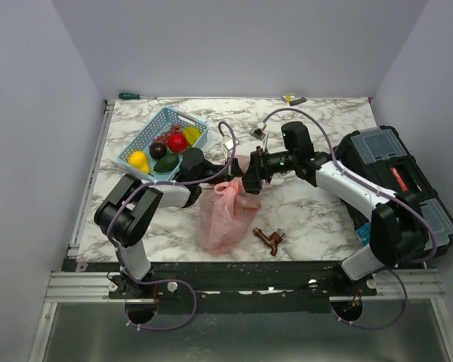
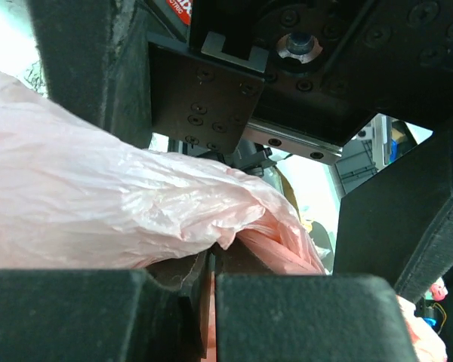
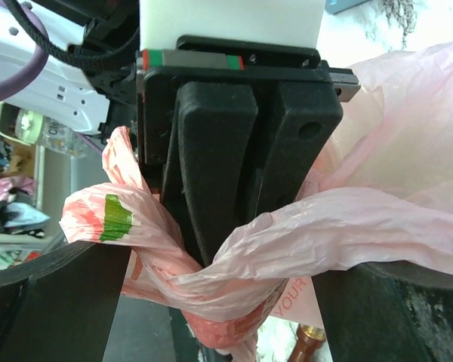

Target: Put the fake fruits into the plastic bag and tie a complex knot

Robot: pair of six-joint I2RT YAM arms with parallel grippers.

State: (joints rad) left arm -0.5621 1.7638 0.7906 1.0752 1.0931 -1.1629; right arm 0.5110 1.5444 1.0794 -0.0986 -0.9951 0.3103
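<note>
My left hand (image 2: 211,298) is clamped on a crinkly, translucent pink plastic bag (image 1: 225,215); my right hand (image 3: 223,302) gapes wide across its twisted handle (image 3: 287,241). Only the overhead view shows it slumped on the marble counter (image 1: 317,219).

Thin translucent pink plastic bag (image 3: 408,219): red printed capitals "YOUR" on lower fold, slanting upward; rest of line lost in creases. Same bag, twisted part at left: solid green printed patch, red print around it, no letters legible.

Black plastic toolbox (image 1: 392,173) at right edge of desk: red label on lid, print too small to read.

Black housing (image 2: 211,98) in left wrist view: red sticker with white letters at top, cut by frame edge, unreadable.
</note>
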